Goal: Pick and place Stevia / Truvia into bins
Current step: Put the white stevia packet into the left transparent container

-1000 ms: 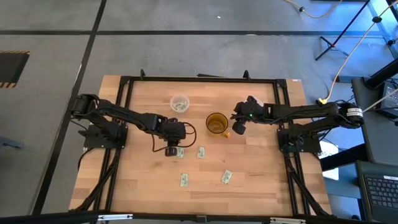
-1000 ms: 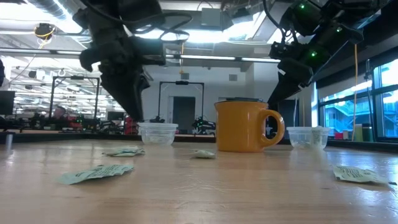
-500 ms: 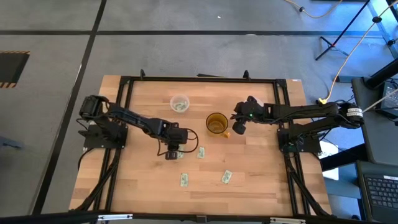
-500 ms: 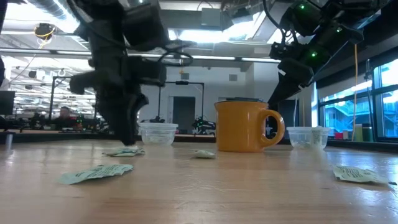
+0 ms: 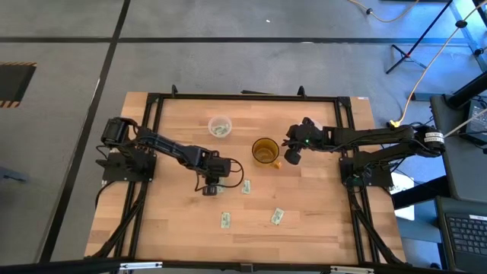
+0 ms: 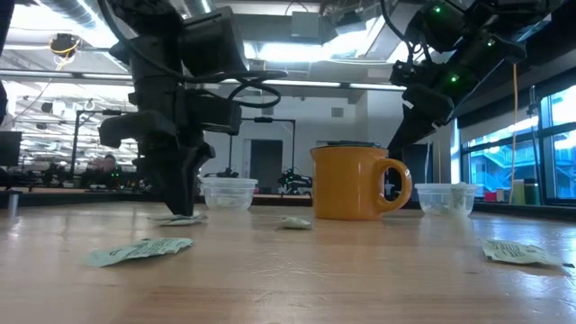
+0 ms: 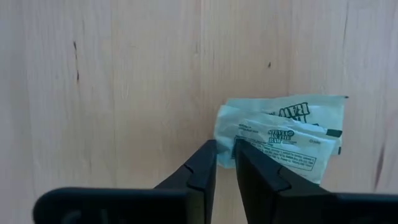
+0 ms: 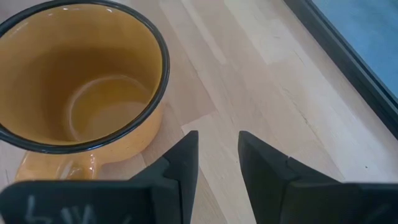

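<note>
My left gripper (image 5: 215, 185) (image 6: 180, 209) (image 7: 225, 152) stands on the table over two overlapping white-and-green Stevia packets (image 7: 283, 134), fingers pointing down and shut on the edge of one. Three more packets lie flat on the wood (image 5: 246, 186) (image 5: 225, 220) (image 5: 278, 217). One clear cup (image 5: 220, 127) (image 6: 228, 193) sits toward the far edge with packets inside. A second clear cup (image 6: 445, 198) shows clearly only in the low view. My right gripper (image 5: 290, 158) (image 8: 217, 146) hovers open beside the amber mug (image 5: 265, 151). My left gripper comes from above, pointing down, and pinches the packet's near edge (image 7: 222, 127) between its two fingertips. The packet lies flat on the table, overlapping a second packet (image 7: 305, 109). Whether one packet or both are caught cannot be told.
The amber mug (image 6: 351, 183) (image 8: 81, 81) stands between the two clear cups with its handle toward my right gripper. A dark metal frame (image 5: 243, 97) runs around the table. Bare wood lies along the near edge around the loose packets (image 6: 139, 250) (image 6: 513, 252).
My left gripper has come down from above the table onto the packets and shifted slightly toward the near edge. The packets have stayed where they lay.
</note>
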Motion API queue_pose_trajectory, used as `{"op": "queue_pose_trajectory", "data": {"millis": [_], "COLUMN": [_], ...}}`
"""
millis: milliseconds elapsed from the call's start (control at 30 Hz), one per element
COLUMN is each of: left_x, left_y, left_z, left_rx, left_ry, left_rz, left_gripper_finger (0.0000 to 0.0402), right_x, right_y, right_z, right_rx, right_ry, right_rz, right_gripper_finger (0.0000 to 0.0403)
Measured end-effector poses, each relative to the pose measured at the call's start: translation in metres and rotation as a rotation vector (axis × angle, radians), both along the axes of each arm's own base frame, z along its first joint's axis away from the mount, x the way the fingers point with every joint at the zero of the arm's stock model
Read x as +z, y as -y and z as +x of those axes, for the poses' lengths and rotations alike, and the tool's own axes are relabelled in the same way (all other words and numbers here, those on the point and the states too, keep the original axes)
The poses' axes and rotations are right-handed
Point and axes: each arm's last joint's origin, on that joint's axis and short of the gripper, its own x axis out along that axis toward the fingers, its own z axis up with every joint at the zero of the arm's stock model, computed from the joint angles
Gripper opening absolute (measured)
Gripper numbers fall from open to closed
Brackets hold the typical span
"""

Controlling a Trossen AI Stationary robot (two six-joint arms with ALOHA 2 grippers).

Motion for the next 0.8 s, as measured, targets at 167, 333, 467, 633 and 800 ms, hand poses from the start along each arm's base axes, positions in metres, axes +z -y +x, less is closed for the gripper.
{"op": "queue_pose_trajectory", "data": {"millis": [167,333,467,633,800], "left_x": [0.0,0.0,0.001,0.013,0.029], "left_y": [0.0,0.0,0.0,0.0,0.0], "left_z": [0.0,0.0,-0.001,-0.001,-0.003], "left_rx": [-0.01,-0.01,-0.01,-0.013,-0.023], "left_ry": [-0.001,-0.003,0.001,0.029,0.082], "left_rz": [0.003,0.003,0.003,-0.009,-0.022], "left_gripper_finger": [0.0032,0.001,0.0002,0.0001,0.0002], "right_x": [0.0,0.0,0.0,0.0,0.0], "right_y": [0.0,0.0,0.0,0.0,0.0], "right_z": [0.0,0.0,0.0,0.0,0.0], "right_rx": [0.0,0.0,0.0,0.0,0.0], "right_ry": [0.0,0.0,0.0,0.0,0.001], "right_rz": [0.0,0.0,0.0,0.0,0.0], "right_gripper_finger": [0.0117,0.0117,0.0117,0.0117,0.0117]}}
